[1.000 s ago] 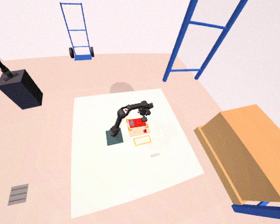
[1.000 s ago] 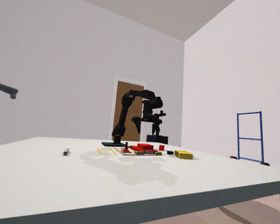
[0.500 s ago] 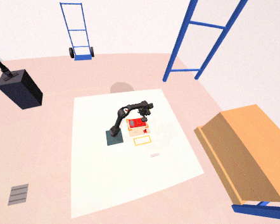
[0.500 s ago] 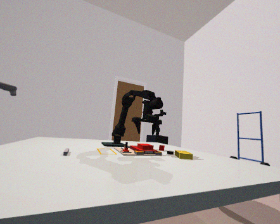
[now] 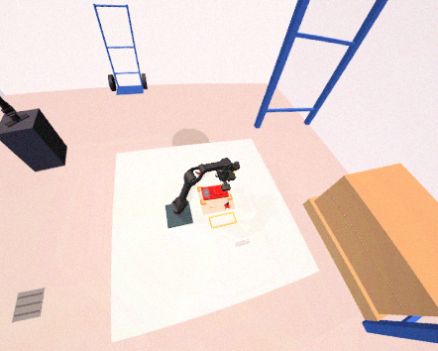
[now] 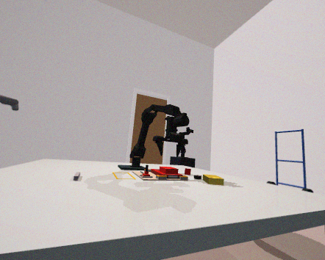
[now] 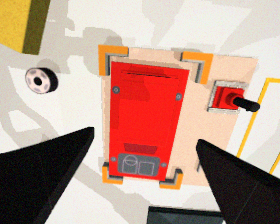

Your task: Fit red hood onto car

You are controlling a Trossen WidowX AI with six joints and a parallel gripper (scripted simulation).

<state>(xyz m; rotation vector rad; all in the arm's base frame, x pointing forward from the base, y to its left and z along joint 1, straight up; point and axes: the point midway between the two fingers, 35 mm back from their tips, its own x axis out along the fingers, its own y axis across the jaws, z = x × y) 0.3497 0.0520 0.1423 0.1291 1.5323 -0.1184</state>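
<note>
The gripper (image 7: 141,165) hangs above the hood (image 7: 143,117), fingers spread wide and empty. Risk: sideways drift while withdrawing clips the red clamp (image 7: 226,97).

Our arm (image 6: 145,125) rises from its base, elbow bent high, wrist pointing down. Our gripper (image 7: 141,165) hangs above the table, fingers spread wide, nothing between them.

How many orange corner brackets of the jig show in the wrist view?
4: top left, top right, bottom left, bottom right, around the red hood.
</note>
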